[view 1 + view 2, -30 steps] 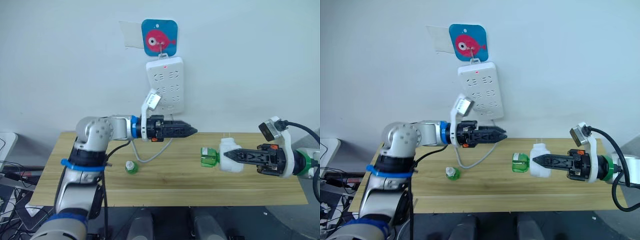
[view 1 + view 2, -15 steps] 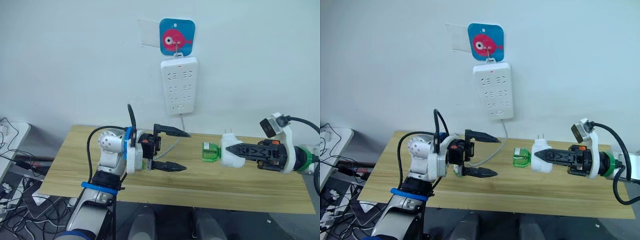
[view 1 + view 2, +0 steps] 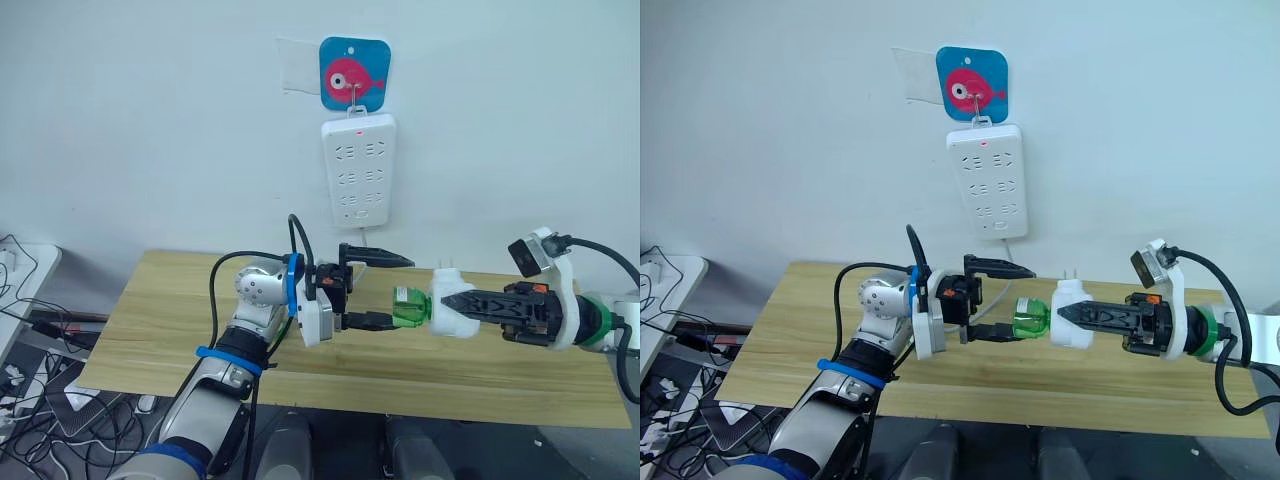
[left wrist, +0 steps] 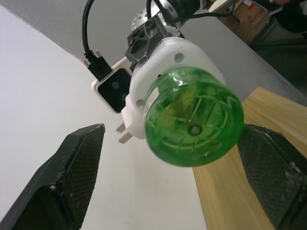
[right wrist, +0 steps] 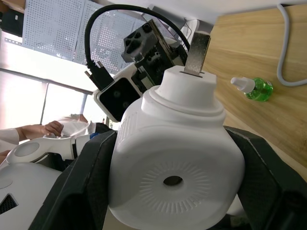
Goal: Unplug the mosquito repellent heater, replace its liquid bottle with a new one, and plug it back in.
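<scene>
My right gripper [image 3: 462, 300] is shut on the mosquito repellent heater [image 3: 440, 318], a white rounded unit held sideways above the table with its prongs [image 5: 196, 52] pointing up toward the wall. A green liquid bottle [image 3: 407, 307] sticks out of the heater toward my left arm. My left gripper [image 3: 398, 291] is open, one finger [image 4: 72, 177] on each side of the bottle [image 4: 192, 120] and apart from it. A second green bottle [image 5: 254, 88] with a white cap stands on the table.
A white power strip [image 3: 358, 170] hangs on the wall under a blue fish hook [image 3: 353, 75], its grey cable [image 3: 362, 238] dropping to the wooden table [image 3: 150, 310]. A person's hand [image 5: 36, 129] appears in the background of the right wrist view.
My left gripper has turned, and its open fingers now flank the green bottle. The right gripper has brought the heater slightly left toward it.
</scene>
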